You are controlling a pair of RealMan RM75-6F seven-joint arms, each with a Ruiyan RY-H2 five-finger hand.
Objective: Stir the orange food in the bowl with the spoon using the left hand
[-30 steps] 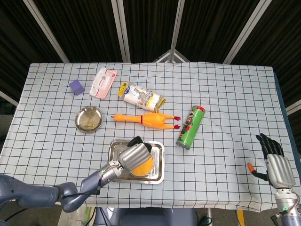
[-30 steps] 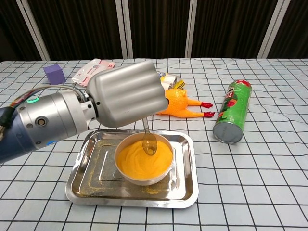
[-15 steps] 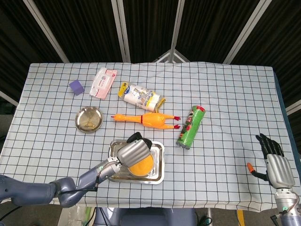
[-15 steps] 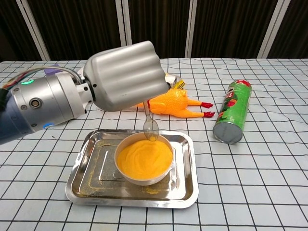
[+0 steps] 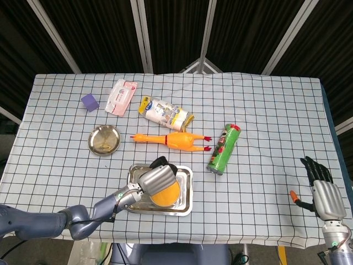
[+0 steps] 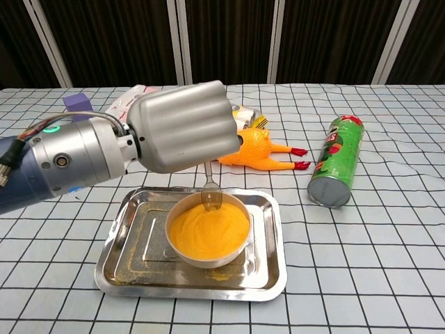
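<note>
Left hand (image 6: pixel 182 125), spoon (image 6: pixel 211 195) lower again

A checked tablecloth (image 5: pixel 265 110) holds a steel tray (image 5: pixel 185 190) with a bowl of orange food (image 5: pixel 166 193) under the left hand (image 5: pixel 156 180), beside a rubber chicken (image 5: pixel 171 139), green crisp can (image 5: pixel 224 149) and small metal dish (image 5: pixel 105 139).
</note>
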